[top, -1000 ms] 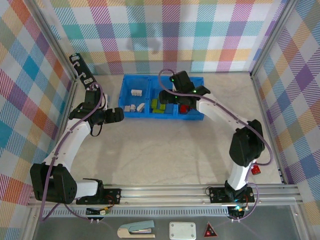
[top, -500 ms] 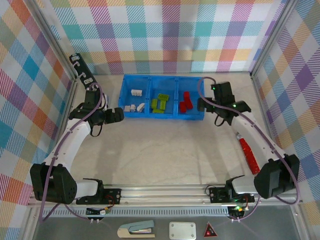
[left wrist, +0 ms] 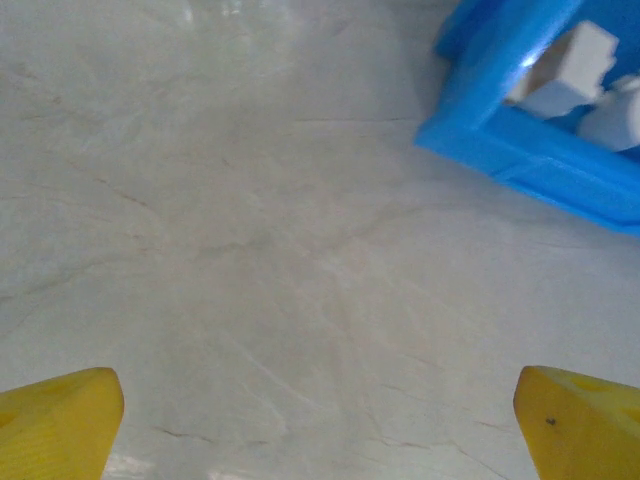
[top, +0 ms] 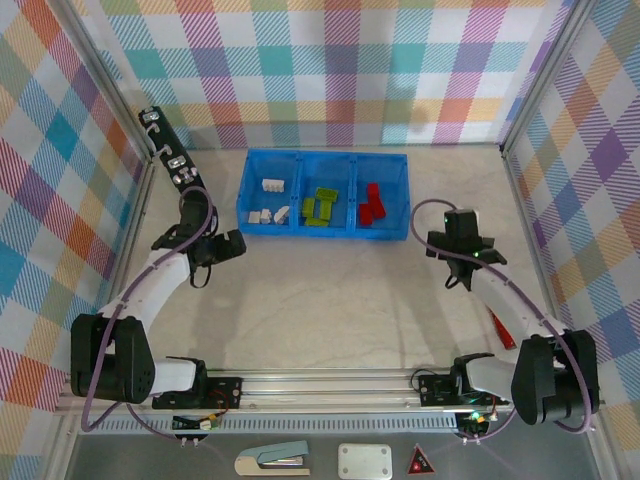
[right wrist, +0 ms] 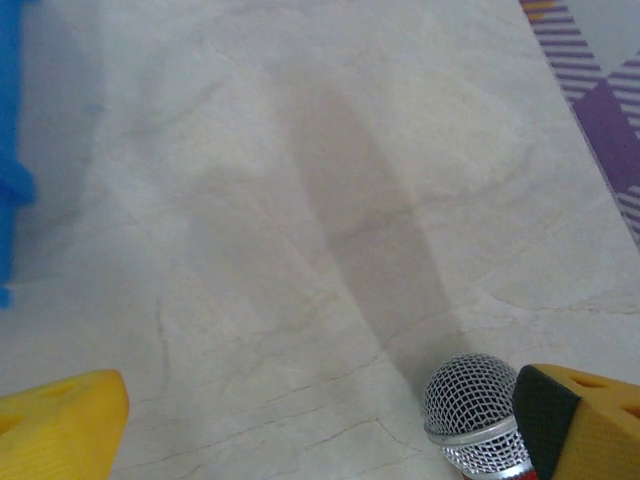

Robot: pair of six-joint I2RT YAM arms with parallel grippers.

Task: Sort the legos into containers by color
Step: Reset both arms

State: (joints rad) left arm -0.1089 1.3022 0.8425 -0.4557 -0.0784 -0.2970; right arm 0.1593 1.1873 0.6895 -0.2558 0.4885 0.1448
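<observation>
Gaping empty, left claw point(left wrist: 320, 430), right claw point(right wrist: 320, 435); overhead, legos point(top: 321, 205) sorted in containers point(top: 325, 233) (by color); right wrist, microphone point(right wrist: 468, 402).

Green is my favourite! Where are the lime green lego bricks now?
From above, the lime green lego bricks lie in the middle compartment of the bright blue plastic tray, white bricks to their left and red bricks to their right.

Left wrist camera: the blue tray point(left wrist: 520, 160) runs off the top and right edges, and its white legos point(left wrist: 590, 55) are blurred and cropped. Right wrist: a silver mesh ball point(right wrist: 465, 400) sits half behind a yellow finger point(right wrist: 585, 425) of the right gripper point(right wrist: 320, 430), cut by the bottom edge. From above, a red object point(top: 500, 330) by the tabletop's right edge lies partly under the right arm.
</observation>
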